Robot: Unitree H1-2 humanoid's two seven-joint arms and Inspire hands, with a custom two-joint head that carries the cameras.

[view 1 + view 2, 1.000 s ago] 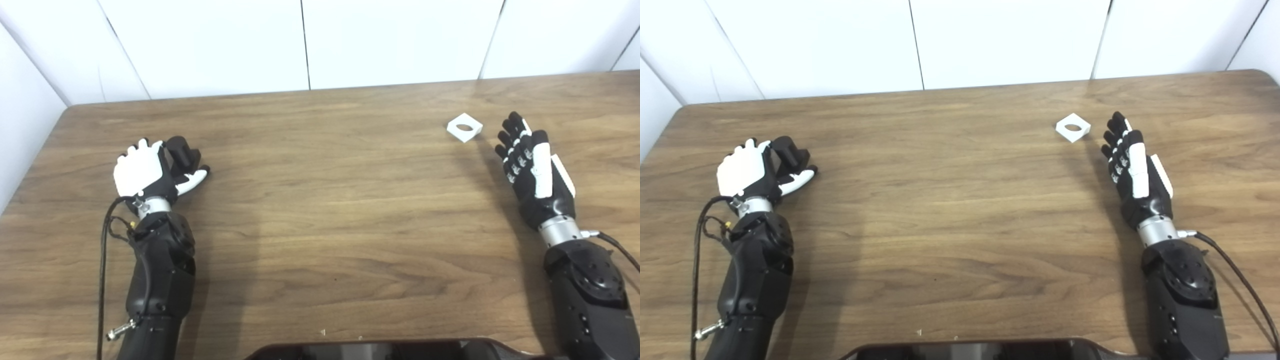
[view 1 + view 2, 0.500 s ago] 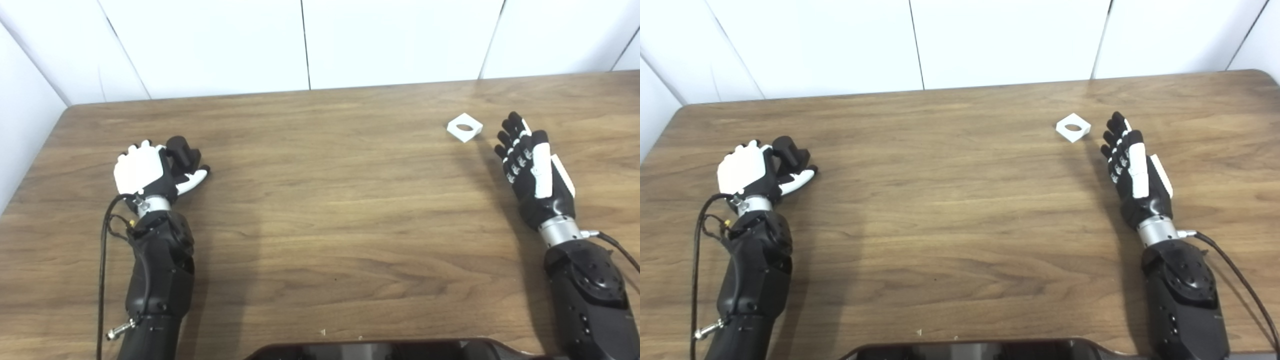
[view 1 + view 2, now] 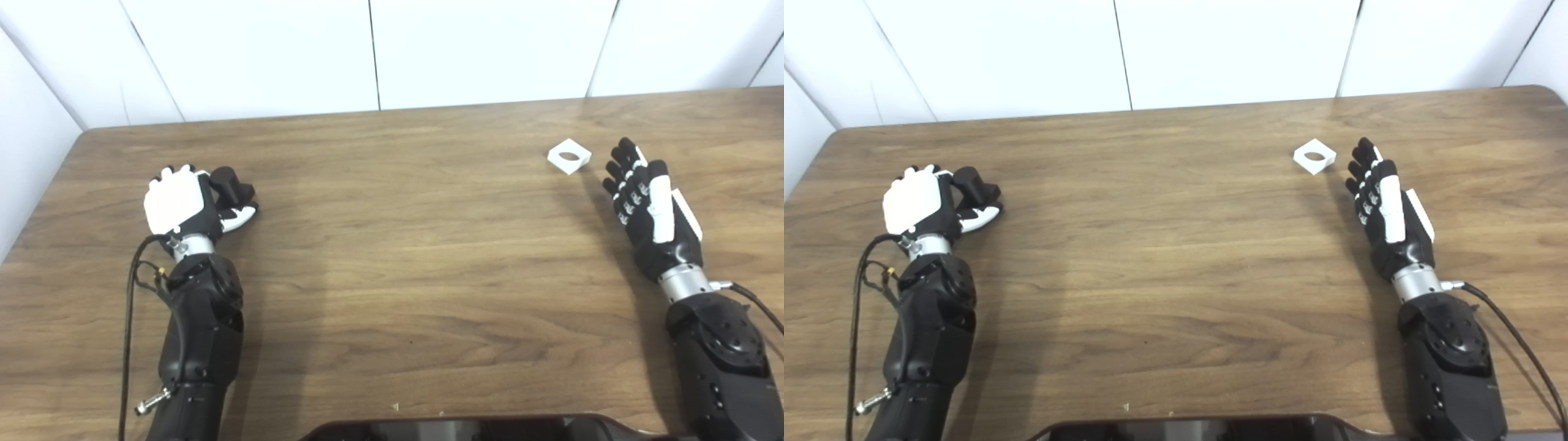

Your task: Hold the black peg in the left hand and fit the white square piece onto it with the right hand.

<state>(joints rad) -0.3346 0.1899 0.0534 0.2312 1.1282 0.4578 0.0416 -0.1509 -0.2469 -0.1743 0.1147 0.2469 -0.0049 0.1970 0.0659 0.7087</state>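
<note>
Worktop [image 3: 392,257]: wood grain, white wall panels behind its far edge. No containers on it, only two loose parts.

My left hand [image 3: 184,205] sits near the worktop's left edge, closer to the far edge. White back of the hand faces up. Fingers curl around the black peg [image 3: 229,185]; the thumb lies under it on the inner side. The peg's rounded end pokes out to the right of my knuckles, tilted. Whether the peg is lifted clear of the wood or resting on it, I cannot tell.

My right hand [image 3: 649,211] is near the worktop's right edge, closer to the far edge. It holds nothing. Fingers are extended and a little apart, pointing toward the far edge, palm side turned inward to the left.

White square piece [image 3: 569,156]: lies flat on the worktop toward the far right corner, turned so a corner points at me. Round hole through its middle, wood showing through. It is just beyond and to the left of my right fingertips [image 3: 618,153], near but not touching.
</note>
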